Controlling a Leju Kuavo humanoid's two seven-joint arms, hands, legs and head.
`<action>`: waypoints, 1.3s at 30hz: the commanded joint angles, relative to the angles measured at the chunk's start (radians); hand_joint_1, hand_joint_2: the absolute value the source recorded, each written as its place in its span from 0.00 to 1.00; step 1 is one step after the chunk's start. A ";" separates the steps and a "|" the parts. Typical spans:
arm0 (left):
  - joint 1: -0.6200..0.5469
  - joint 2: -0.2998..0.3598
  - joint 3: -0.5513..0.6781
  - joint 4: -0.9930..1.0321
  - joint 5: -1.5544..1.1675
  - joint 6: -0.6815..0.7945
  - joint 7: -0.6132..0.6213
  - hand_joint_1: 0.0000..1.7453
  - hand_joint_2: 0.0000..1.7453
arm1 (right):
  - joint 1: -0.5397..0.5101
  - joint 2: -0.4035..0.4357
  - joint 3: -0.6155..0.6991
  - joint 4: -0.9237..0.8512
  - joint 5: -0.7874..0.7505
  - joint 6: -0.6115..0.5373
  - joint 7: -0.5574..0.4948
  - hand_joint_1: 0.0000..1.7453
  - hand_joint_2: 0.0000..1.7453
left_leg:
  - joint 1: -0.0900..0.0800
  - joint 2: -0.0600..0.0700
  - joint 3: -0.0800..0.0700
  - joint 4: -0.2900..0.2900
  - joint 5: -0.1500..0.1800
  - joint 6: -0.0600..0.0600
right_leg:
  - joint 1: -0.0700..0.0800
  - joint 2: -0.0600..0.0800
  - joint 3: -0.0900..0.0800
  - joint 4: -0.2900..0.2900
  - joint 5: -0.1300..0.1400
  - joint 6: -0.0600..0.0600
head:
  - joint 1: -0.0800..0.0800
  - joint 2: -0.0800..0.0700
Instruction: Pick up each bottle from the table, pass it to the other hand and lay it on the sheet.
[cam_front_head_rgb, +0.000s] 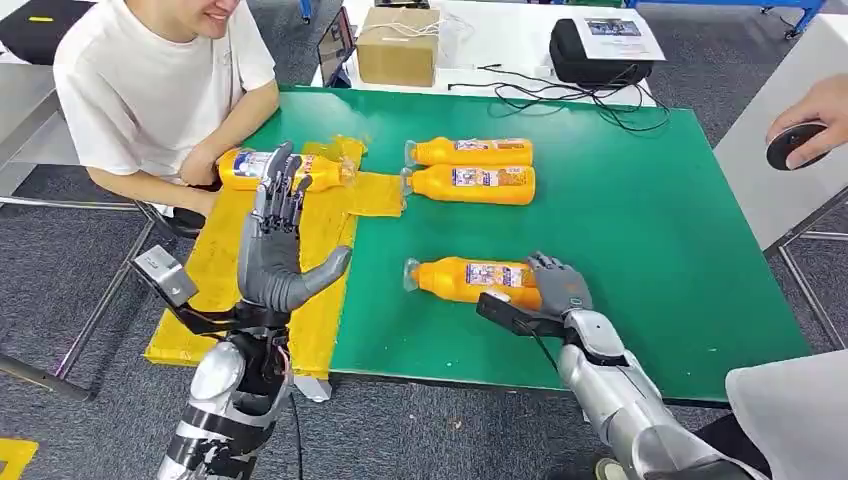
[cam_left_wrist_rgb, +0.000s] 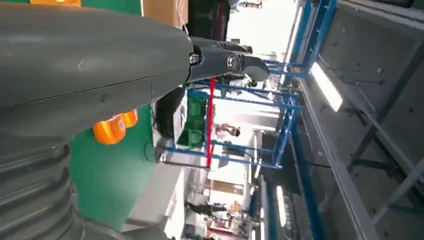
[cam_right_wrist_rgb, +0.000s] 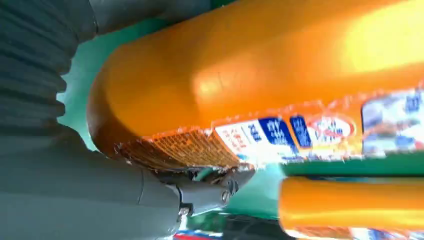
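Fingers (cam_front_head_rgb: 548, 268) of my right hand (cam_front_head_rgb: 560, 288) wrap the near bottle's (cam_front_head_rgb: 470, 279) base end; whether closed firmly, cannot tell. Left hand (cam_front_head_rgb: 275, 250) spread, empty. Bottle looks rigid, smooth, likely slippery: grip mid-body at label.

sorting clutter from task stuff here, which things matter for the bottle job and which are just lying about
Job:
- bottle at the right hand
- two bottles further back
- bottle on the sheet
- yellow sheet
- left hand
- right hand

Lying about:
- cardboard box
- black bag
- cables
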 joint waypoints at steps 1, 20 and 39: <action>-0.070 0.016 -0.047 0.113 0.011 -0.002 -0.006 0.00 1.00 | -0.013 0.025 0.015 0.156 -0.002 0.116 0.028 1.00 1.00 | 0.001 -0.002 0.003 -0.001 0.000 -0.002 | 0.001 -0.001 0.003 -0.001 -0.001 -0.002 | 0.000 0.000; 0.151 0.023 -0.013 0.063 0.010 0.089 0.020 0.00 1.00 | 0.236 0.105 -0.265 -0.200 -0.512 0.139 -0.286 1.00 1.00 | 0.002 0.004 0.011 -0.004 -0.003 -0.003 | 0.002 0.005 0.010 -0.004 -0.001 -0.003 | 0.000 0.000; 0.313 0.087 -0.136 -0.007 -0.010 0.051 0.010 0.00 1.00 | 0.384 0.100 -0.066 -0.620 -0.749 0.236 -0.303 1.00 1.00 | 0.001 0.000 -0.005 -0.001 -0.004 -0.002 | 0.000 0.003 -0.004 0.000 -0.005 -0.001 | -0.001 0.000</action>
